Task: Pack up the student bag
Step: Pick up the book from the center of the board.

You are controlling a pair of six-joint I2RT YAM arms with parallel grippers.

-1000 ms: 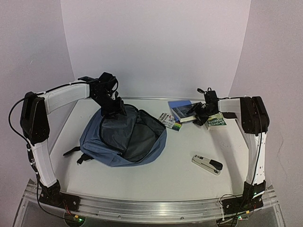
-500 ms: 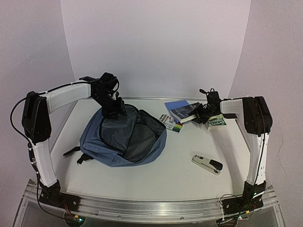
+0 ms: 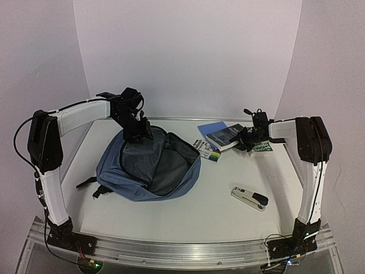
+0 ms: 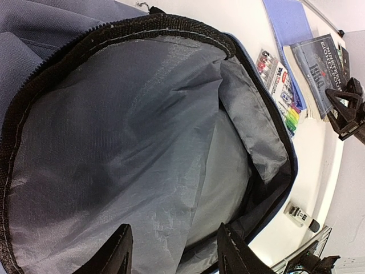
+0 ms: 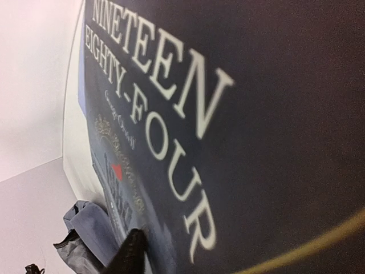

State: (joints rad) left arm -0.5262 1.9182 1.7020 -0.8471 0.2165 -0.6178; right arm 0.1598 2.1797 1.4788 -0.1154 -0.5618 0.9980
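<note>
Student bag (image 3: pixel 145 171) fabric is met at the far rim of the open mouth by the left end effector (image 3: pixel 138 130). Its fingers (image 4: pixel 121 254) are seen partly apart above the grey lining. Whether the rim is pinched between them cannot be told. The bag is laid flat on the worktop (image 3: pixel 228 220) with its main zip undone, its dark lining exposed, and black straps trailed out at its near left side.

Well to the right of the bag, the right end effector (image 3: pixel 244 138) is closed narrowly on the far-right edge of a dark book (image 3: pixel 224 136) titled Nineteen Eighty-Four. The book is held tilted, with its free edge turned toward the bag.

Just right of the bag's mouth, a pack of coloured markers (image 3: pixel 206 148) is laid flat. Right of the bag and farther back, a blue folder (image 3: pixel 210 126) is partly covered by the book. Farthest right of the bag, a green-and-white book (image 3: pixel 262 149) is seen just beyond the right end effector. A stapler (image 3: pixel 249 198) is laid right of the bag and nearer the arm bases, well apart from it.
</note>
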